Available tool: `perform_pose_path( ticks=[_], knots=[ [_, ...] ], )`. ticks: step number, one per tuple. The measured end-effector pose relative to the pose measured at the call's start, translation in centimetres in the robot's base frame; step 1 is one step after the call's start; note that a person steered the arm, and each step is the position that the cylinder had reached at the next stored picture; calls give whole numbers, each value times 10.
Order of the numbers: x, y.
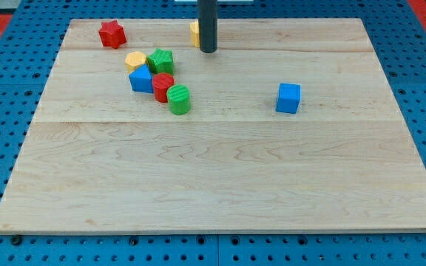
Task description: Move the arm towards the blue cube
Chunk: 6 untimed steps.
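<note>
The blue cube sits alone on the wooden board, right of centre. My tip is near the view's top centre, up and to the left of that cube, well apart from it. A yellow block sits just left of the rod and is partly hidden by it. A second blue block lies in a cluster at the upper left.
The cluster at the upper left also holds a yellow hexagon, a green star, a red cylinder and a green cylinder. A red star lies near the top left corner. Blue pegboard surrounds the board.
</note>
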<state>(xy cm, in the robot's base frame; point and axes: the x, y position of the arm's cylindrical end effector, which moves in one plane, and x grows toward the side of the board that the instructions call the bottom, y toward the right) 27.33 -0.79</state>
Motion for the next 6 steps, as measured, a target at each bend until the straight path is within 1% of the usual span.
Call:
perform_pose_path(
  ticks=[2,3,4,5,6],
  knots=[
    [1,25],
    [24,43],
    [33,89],
    [40,169],
    [94,166]
  ],
)
